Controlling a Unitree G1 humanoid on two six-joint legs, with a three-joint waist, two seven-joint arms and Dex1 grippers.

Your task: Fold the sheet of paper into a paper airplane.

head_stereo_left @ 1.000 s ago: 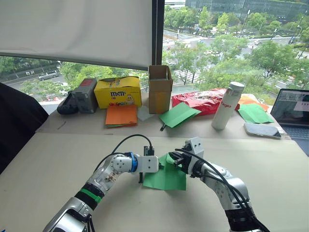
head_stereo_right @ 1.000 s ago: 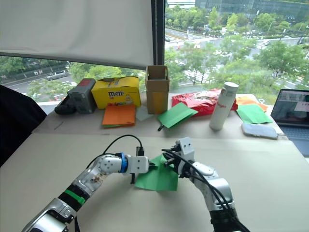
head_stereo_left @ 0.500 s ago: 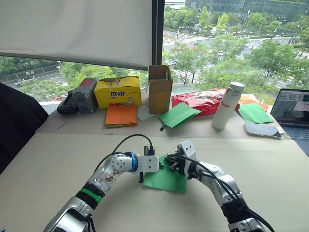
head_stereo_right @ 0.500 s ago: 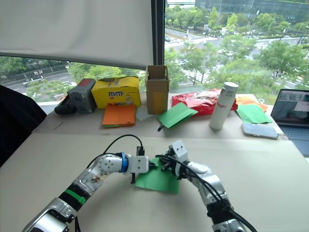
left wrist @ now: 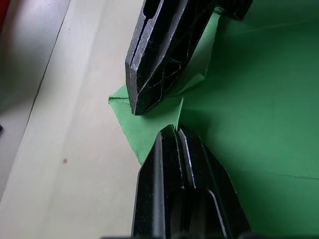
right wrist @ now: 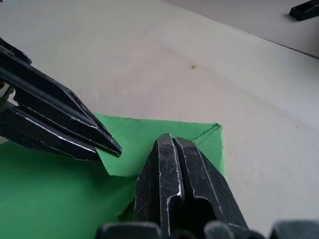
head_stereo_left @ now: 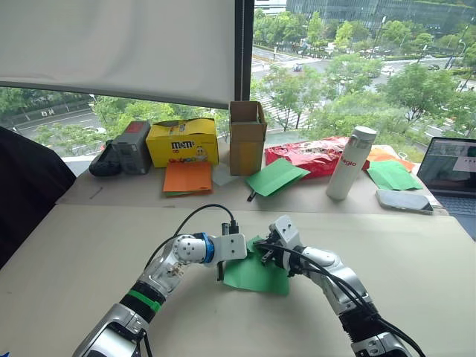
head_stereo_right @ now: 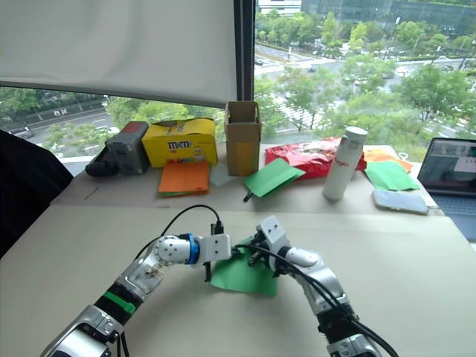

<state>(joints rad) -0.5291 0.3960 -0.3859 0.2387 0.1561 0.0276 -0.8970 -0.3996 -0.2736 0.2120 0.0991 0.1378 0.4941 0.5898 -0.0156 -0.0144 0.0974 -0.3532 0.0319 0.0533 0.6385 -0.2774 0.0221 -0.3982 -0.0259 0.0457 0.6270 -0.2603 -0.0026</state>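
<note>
We are working both grippers at the same far corner of the sheet of paper, which is lying on the table between the two arms, with most of its flat area spreading back from the fingertips toward us. The left gripper is coming in from its side with its fingers closed together, tips resting on the green corner; we are judging that it is pinching the paper, not pinning it. The right gripper is meeting it from the opposite side, its fingers also pressed shut, tips bearing down on a small turned-over flap of the same corner. The two sets of fingertips are almost touching, so neither arm is clearly nearer; the corner is lying directly under both. The coming move is turning on this flap: its fold line is running obliquely across the corner, between the two fingertip pairs, so any pressing stroke will probably need to travel along that line. The sheet is looking bright green, thin and mostly flat, with a faint crease across it and the one corner folded; no airplane shape is formed yet
</note>
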